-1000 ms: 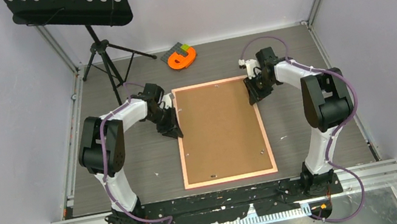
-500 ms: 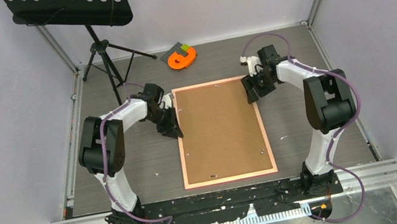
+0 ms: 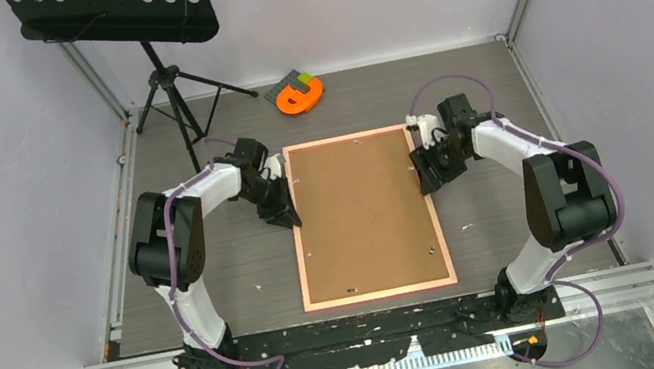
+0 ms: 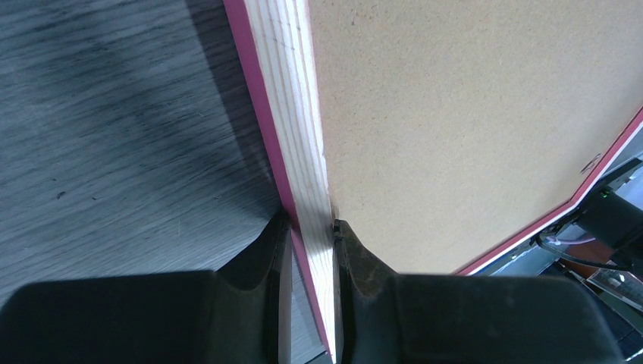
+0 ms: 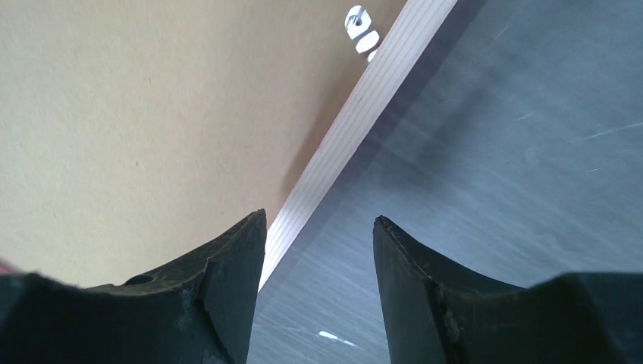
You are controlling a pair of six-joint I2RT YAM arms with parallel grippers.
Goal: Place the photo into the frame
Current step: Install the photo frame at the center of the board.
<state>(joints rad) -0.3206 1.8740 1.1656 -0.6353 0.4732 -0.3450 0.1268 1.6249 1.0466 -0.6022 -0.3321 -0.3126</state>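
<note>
The frame (image 3: 297,240) lies flat in the middle of the table, back side up, its salmon-pink border round a brown backing board (image 3: 363,209). The photo is hidden. My left gripper (image 3: 286,214) is shut on the frame's left rail; the left wrist view shows the pale wooden rail (image 4: 292,114) pinched in the gripper (image 4: 307,227), with the board (image 4: 455,114) to the right. My right gripper (image 3: 428,179) hovers at the frame's right edge, open. The right wrist view shows this gripper (image 5: 318,220) empty over the bare table, with the rail (image 5: 371,98) beside the left finger.
A small orange tape-like object (image 3: 300,96) lies at the back of the table. A black music stand (image 3: 168,81) rises at the back left. A metal clip (image 5: 362,26) sits on the board near the rail. Grey walls close in on both sides.
The right gripper has opened and slid from the frame's far right corner toward me along its right edge. The left gripper and the frame have stayed put.
</note>
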